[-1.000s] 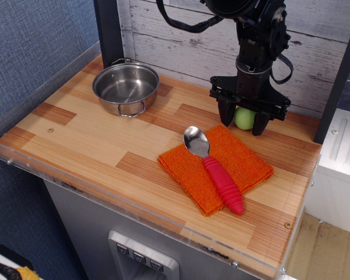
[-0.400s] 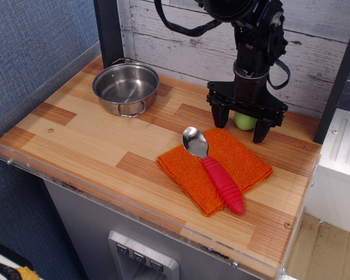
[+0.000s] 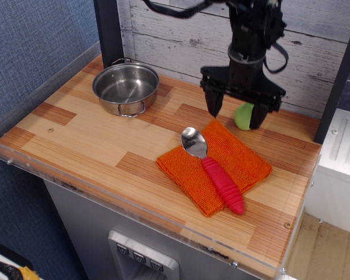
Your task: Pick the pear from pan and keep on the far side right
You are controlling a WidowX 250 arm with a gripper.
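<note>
The light-green pear (image 3: pixel 243 117) rests on the wooden table at the far right, just behind the orange cloth. My black gripper (image 3: pixel 235 115) hangs above it with its jaws spread wide, one finger (image 3: pixel 212 102) left of the pear and one (image 3: pixel 258 115) partly in front of it. The fingers do not hold the pear. The shiny steel pan (image 3: pixel 126 88) stands empty at the far left of the table.
An orange cloth (image 3: pixel 214 166) lies in the right middle with a steel spoon with a red handle (image 3: pixel 212 168) on it. A white plank wall (image 3: pixel 181 35) rises behind the table. A clear rim (image 3: pixel 134 205) runs along the table's front and left edges.
The gripper opened around the pear, let it go and rose. The pear stays on the table at the far right, now leaning a little.
</note>
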